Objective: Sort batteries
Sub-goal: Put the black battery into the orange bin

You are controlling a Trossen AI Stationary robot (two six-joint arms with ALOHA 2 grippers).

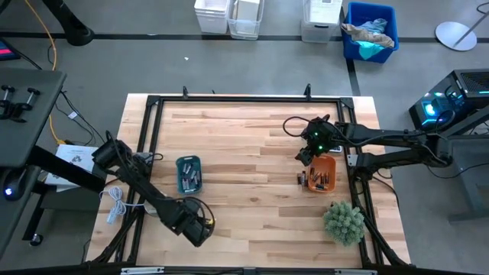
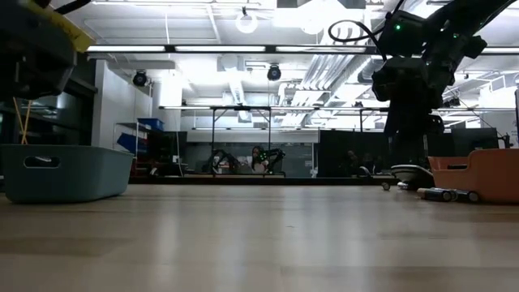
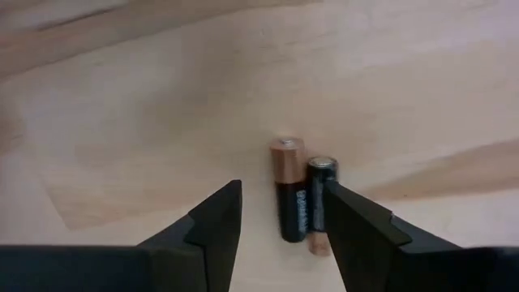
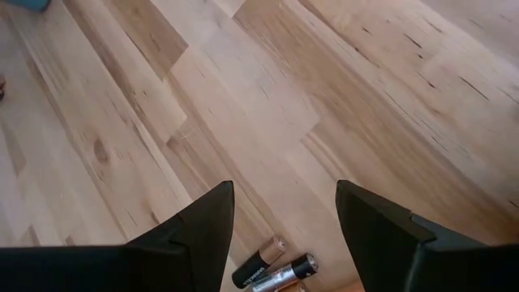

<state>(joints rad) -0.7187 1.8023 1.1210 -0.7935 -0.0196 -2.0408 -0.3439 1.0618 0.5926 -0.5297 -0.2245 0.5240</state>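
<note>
Two batteries lie touching on the counter at lower centre between your open left end effector; closing may pinch both. Right end effector hangs open.

batteries in blue tray too small to count, orange tray cut off at edge

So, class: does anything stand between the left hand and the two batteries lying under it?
Nothing visible does. The left hand is open above the bare wooden table, and the two batteries lie side by side between and just past its fingers.
</note>
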